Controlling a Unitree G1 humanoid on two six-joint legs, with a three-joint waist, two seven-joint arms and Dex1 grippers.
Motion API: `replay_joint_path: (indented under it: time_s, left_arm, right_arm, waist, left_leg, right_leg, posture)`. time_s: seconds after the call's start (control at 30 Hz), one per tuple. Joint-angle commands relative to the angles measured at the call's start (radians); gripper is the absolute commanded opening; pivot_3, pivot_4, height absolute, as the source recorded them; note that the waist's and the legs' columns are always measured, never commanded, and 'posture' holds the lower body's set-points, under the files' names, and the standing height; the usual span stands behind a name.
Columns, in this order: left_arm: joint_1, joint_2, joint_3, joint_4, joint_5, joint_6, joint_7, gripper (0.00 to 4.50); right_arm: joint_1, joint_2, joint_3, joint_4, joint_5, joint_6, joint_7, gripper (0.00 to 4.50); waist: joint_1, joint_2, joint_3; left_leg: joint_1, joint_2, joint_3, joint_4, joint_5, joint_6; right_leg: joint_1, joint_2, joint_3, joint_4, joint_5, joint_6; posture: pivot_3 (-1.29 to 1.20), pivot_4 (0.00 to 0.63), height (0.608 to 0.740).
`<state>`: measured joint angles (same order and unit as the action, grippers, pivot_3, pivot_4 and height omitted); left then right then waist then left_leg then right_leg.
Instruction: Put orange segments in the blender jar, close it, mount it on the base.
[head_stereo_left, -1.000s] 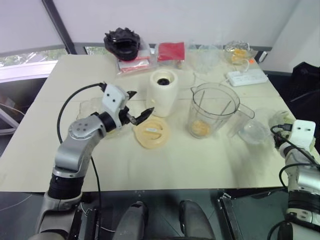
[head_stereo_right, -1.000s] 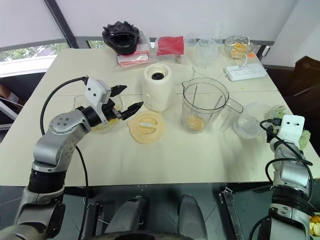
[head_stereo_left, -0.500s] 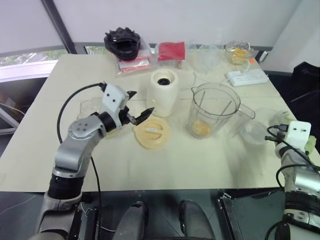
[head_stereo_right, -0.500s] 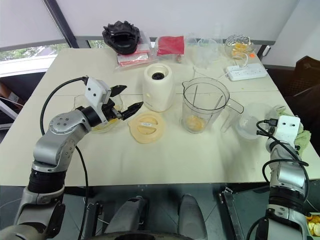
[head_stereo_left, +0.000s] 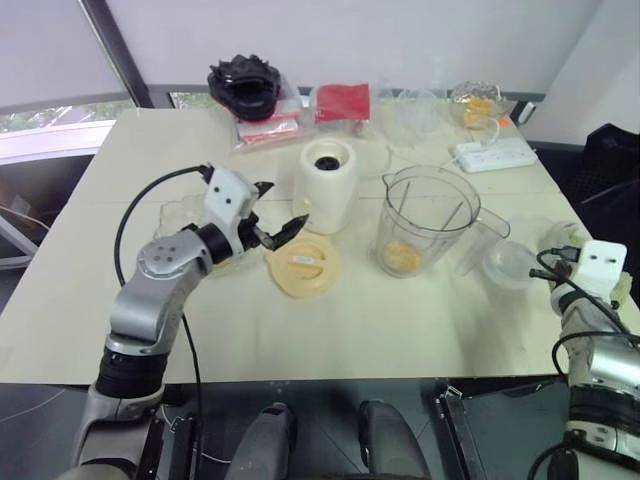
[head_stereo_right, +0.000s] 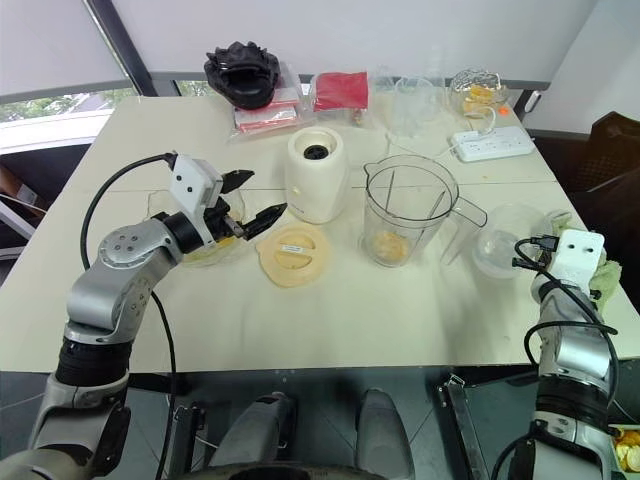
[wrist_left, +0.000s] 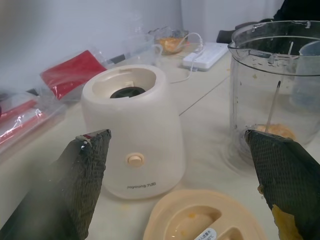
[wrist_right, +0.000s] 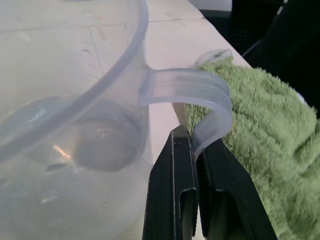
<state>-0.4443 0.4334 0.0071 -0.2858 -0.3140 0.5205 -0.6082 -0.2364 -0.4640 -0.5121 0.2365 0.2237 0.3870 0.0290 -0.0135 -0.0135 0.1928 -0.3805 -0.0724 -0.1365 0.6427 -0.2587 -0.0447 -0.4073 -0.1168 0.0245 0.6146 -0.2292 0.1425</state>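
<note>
The right pincer (wrist_right: 196, 145) has pressed its two black fingers together on the curved handle of a small clear cup (wrist_right: 75, 100), where a second ago it was not yet closed. A fluffy green cloth (wrist_right: 260, 125) lies just beside this pincer, near the edge of the desk (head_stereo_left: 380, 320).

The left pincer (head_stereo_left: 278, 213) has not moved. Its fingers are spread wide and it holds nothing. It hangs well above the desk. Right in front of it stands the base (wrist_left: 132, 127), cream-white with a black round hole on top. Just under the pincer lies a flat cream lid (head_stereo_left: 302, 266). A shallow clear bowl (head_stereo_right: 200, 245) with yellow fruit sits under that arm's wrist.

The blender jar (head_stereo_left: 430, 220) stands upright on the desk between the two pincers, beside the base and not on it. It has no lid on. A few orange segments (head_stereo_left: 402, 256) lie at its bottom. A bit of orange pulp sticks to one left fingertip (wrist_left: 282, 227)
</note>
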Motion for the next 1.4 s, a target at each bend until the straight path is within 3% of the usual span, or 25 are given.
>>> replay_joint_path:
  time_s: [0.03, 0.27, 0.63, 0.87, 1.2, 1.4]
  left_arm:
    - [-0.027, 0.005, -0.002, -0.019, -0.002, -0.022, -0.003, 4.50]
    - [-0.038, 0.007, -0.008, -0.006, -0.001, -0.030, -0.008, 4.50]
    - [-0.062, 0.008, -0.020, 0.032, 0.003, -0.054, -0.028, 4.50]
    - [-0.070, -0.005, -0.030, 0.051, 0.007, -0.068, -0.034, 4.50]
    - [-0.041, -0.041, -0.037, 0.048, 0.013, -0.093, -0.020, 4.50]
    - [-0.026, -0.051, -0.038, 0.049, 0.019, -0.101, -0.014, 4.50]
  right_arm:
    - [-0.031, 0.067, -0.082, -0.080, 0.095, -0.003, -0.054, 0.02]
    - [-0.033, 0.132, -0.093, -0.160, 0.130, -0.041, -0.102, 0.02]
    - [-0.069, 0.089, -0.090, -0.226, 0.130, -0.033, -0.128, 0.02]
    - [-0.177, -0.033, -0.066, -0.235, 0.122, 0.066, -0.110, 0.02]
    - [-0.337, -0.285, 0.099, -0.225, 0.092, 0.206, 0.112, 0.02]
    - [-0.350, -0.336, 0.164, -0.251, 0.062, 0.217, 0.187, 0.02]
  waist:
    - [-0.002, 0.000, 0.000]
    - [-0.001, 0.003, 0.002]
    - [-0.003, 0.006, 0.003]
    - [-0.003, 0.008, 0.004]
    - [-0.002, 0.009, 0.005]
    - [0.000, 0.009, 0.005]
  left_leg:
    - [0.000, 0.000, 0.000, 0.000, 0.000, 0.000]
    - [0.000, 0.000, 0.000, -0.001, 0.000, 0.000]
    - [-0.001, 0.000, 0.000, -0.001, 0.000, 0.000]
    - [-0.003, 0.000, 0.001, -0.002, 0.000, 0.000]
    - [-0.011, 0.000, 0.002, -0.001, 0.000, 0.000]
    - [-0.011, 0.000, 0.002, -0.001, 0.000, 0.000]
  right_leg:
    - [0.000, 0.000, 0.000, 0.000, 0.000, 0.000]
    - [-0.001, 0.000, 0.000, 0.000, 0.000, 0.000]
    - [-0.003, 0.000, 0.000, 0.000, 0.000, 0.000]
    - [-0.004, 0.000, 0.000, 0.000, 0.000, 0.000]
    - [-0.012, 0.000, 0.000, 0.002, 0.000, 0.000]
    - [-0.013, 0.000, 0.000, 0.001, 0.000, 0.000]
  posture:
    - [0.00, 0.150, 0.740]
    - [0.00, 0.150, 0.740]
    - [0.00, 0.150, 0.740]
    - [0.00, 0.150, 0.740]
    - [0.00, 0.150, 0.740]
    - [0.00, 0.150, 0.740]
